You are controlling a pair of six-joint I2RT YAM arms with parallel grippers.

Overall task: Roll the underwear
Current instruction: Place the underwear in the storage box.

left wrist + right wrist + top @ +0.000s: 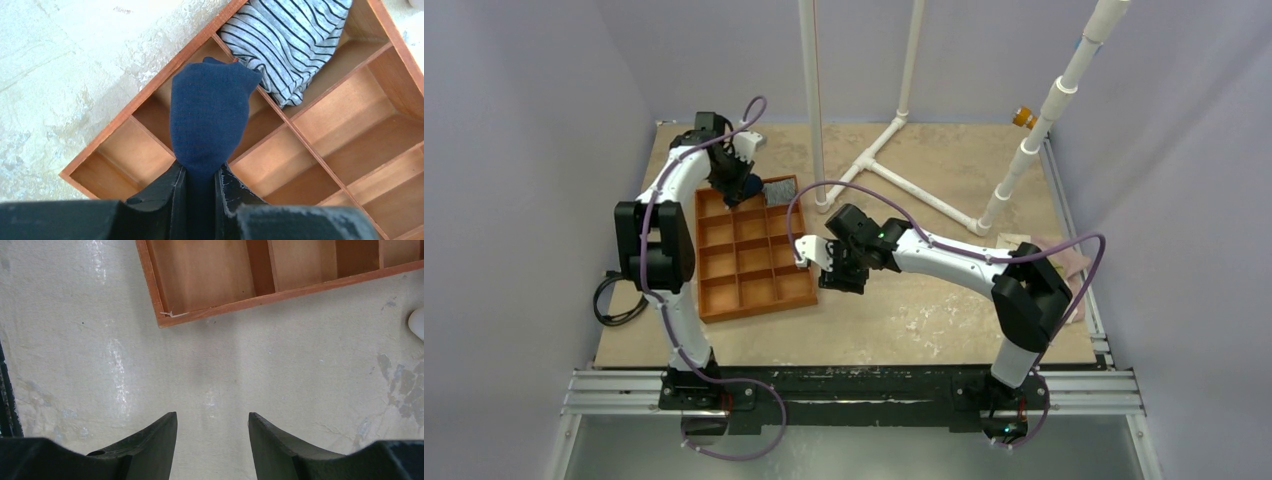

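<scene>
Within left claw [201, 175], up close: underwear [207, 115]

Gridded wooden tray [759, 306] sits left of centre on the table [924, 325]. Left gripper [736, 186] hangs over the tray's far end, with a scrap of navy underwear [752, 184] showing at it. Grey cloth [780, 190] lies in the far-right compartment. Right gripper [846, 278] is over bare table, just beside the tray's right rim. White pipe frame [894, 170] stands at the far side. Pink cloth [1074, 262] lies at the right edge.

underwear [207, 120]: no readable label or print
tray [145, 95]: no text legible
striped cloth [290, 45]: no lettering
bench [300, 380]: no signs or numbers
</scene>
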